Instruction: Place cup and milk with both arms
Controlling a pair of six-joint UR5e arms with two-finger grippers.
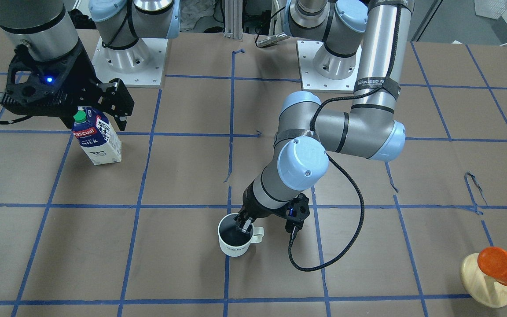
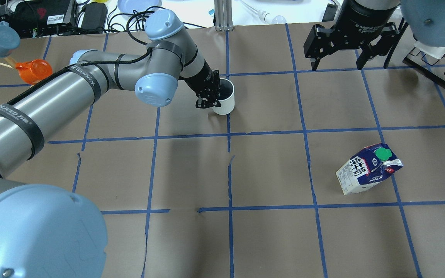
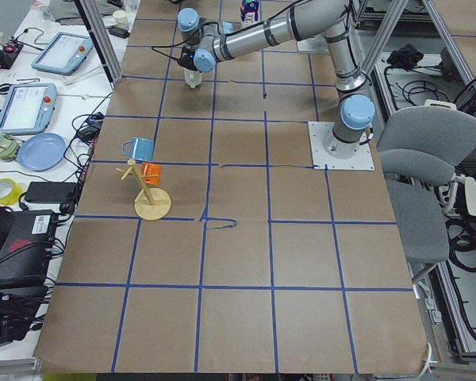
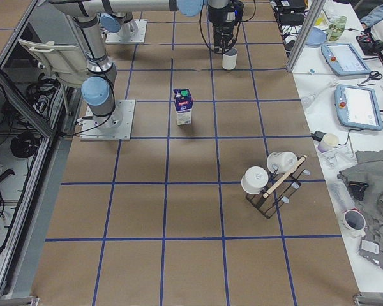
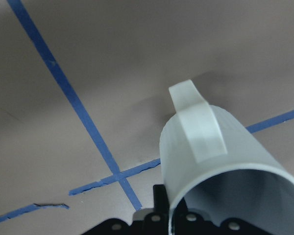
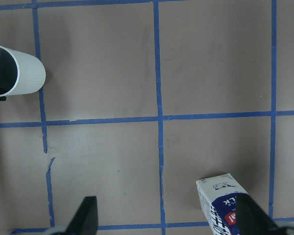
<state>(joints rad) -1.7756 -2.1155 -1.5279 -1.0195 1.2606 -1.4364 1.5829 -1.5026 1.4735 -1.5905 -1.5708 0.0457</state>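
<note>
So, my left gripper [image 1: 244,225] is down at the cup [image 1: 231,246], one finger dipped into the dark inside and the other outside by the handle [image 1: 258,235], pinched onto the rim wall. The cup is upright on the brown table [image 1: 183,176], right by a blue tape line [image 1: 226,277] near the middle. My right gripper [image 2: 337,66] hangs up in the air with its jaws spread wide and nothing in them. The milk [image 2: 365,170] stands on the table over on my right side, green cap up, well apart from the cup and not touched by either gripper.
</note>
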